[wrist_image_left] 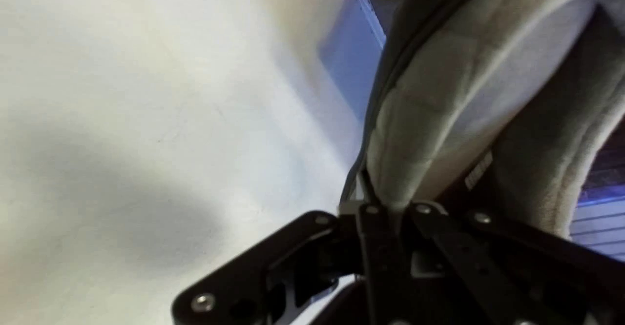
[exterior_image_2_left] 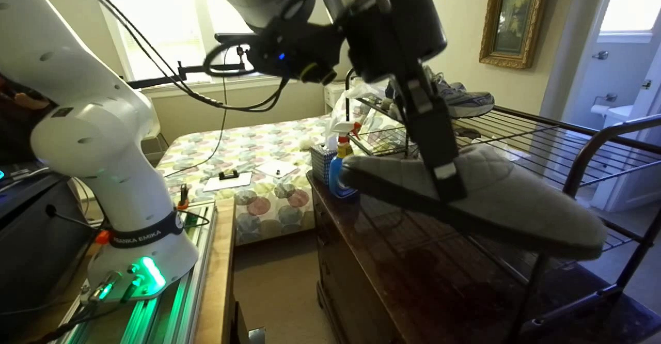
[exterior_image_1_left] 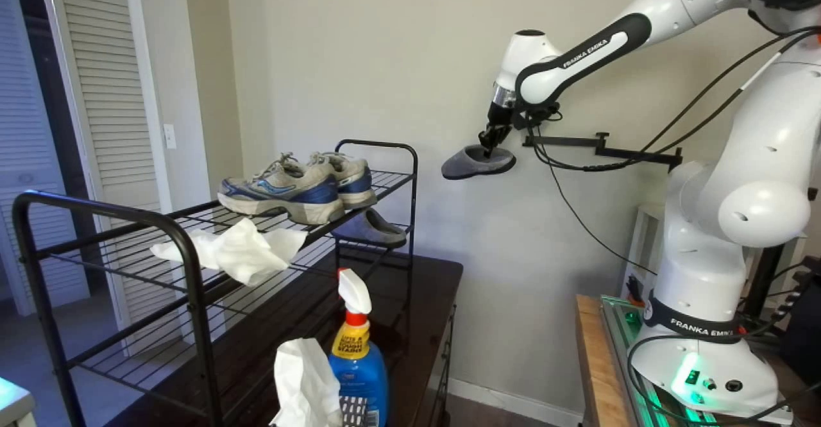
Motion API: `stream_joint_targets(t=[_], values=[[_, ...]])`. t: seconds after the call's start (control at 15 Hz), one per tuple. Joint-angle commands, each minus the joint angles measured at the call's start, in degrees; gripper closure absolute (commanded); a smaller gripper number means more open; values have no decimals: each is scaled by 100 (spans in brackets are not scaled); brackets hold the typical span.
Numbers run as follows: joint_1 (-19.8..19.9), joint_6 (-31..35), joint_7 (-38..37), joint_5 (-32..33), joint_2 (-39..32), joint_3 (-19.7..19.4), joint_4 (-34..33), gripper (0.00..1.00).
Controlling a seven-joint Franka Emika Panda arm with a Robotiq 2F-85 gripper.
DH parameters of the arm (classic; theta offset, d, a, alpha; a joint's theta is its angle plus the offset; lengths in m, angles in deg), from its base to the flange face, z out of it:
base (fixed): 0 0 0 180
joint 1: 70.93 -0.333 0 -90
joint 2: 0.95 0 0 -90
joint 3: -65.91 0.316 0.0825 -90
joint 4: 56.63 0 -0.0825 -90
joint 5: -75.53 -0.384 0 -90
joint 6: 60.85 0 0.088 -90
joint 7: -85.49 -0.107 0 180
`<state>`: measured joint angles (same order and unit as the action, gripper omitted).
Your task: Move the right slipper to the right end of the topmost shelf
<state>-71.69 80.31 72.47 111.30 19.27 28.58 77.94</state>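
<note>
The right slipper, dark grey with a thin dark sole, hangs in the air in both exterior views. My gripper is shut on its side wall, one finger inside the opening; the wrist view also shows the slipper pinched at the jaws. The slipper is apart from the black rack, just beyond its far end rail in an exterior view. The topmost shelf of thin wires also shows behind the slipper. The other dark slipper sits on a lower tier.
Grey-white sneakers and a crumpled white tissue lie on the topmost shelf. The rack stands on a dark dresser. A blue spray bottle and a tissue box stand beside it. A wall is behind.
</note>
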Motion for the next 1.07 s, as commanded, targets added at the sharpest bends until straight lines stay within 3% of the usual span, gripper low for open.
stream_joint_targets(t=[0.0,0.2,0.47,0.73,0.8,1.0], values=[[1011,479,243,-574,536,942,336,99],[1429,1221,630,-1181,726,1288,574,99],[1275,2515,1518,-2126,854,1207,961,99],[268,3168,2576,-3285,871,714,1048,99],[-205,3099,2578,-3250,852,397,922,99],[-1154,2679,2799,-3591,706,-52,442,99]])
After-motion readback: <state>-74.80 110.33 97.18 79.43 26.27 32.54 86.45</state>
